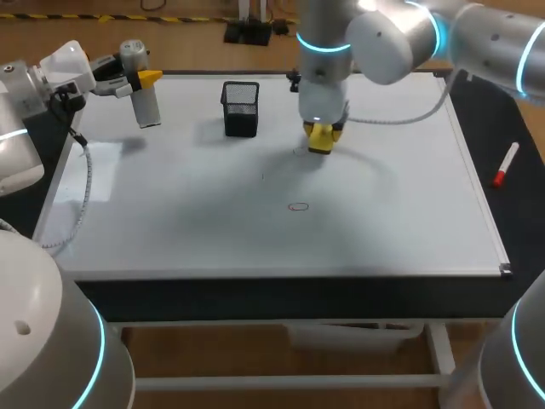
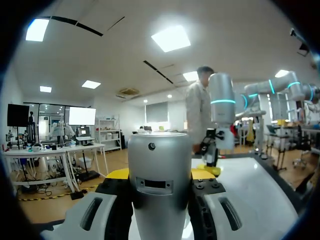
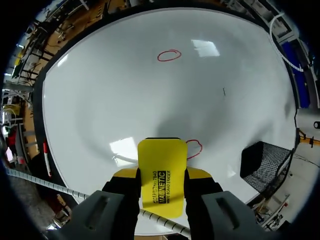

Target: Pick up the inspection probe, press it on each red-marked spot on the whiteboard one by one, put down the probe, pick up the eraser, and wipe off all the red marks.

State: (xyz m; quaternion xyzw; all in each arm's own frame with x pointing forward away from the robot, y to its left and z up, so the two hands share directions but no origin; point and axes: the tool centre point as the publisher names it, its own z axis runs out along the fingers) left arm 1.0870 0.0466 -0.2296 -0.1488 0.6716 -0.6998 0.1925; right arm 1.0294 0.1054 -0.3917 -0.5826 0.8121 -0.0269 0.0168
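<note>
The yellow eraser (image 3: 157, 160) sits clamped between the two fingers of the right gripper (image 3: 160, 176), its felt end pointing down at the whiteboard (image 1: 383, 221). Just ahead of it and slightly to one side lies the nearer red ring (image 3: 193, 148). A second ring (image 3: 169, 55) lies well ahead on open board. I cannot tell whether the eraser is touching the surface or hanging just above it. The probe (image 2: 160, 185) is not put down: the left gripper (image 1: 140, 81) holds it by both fingers at the far corner, well apart from the right arm. The main risk is a stroke that clips only part of the near ring, because the ring lies off the eraser's centre line, leaving a red arc or smear. The black mesh holder (image 3: 262, 160) stands near the gripper beyond that ring, so a wide sideways sweep could knock it. Toward the far ring the board is bare, and its edges are well off. A red marker pen (image 1: 506, 164) lies off the board.
</note>
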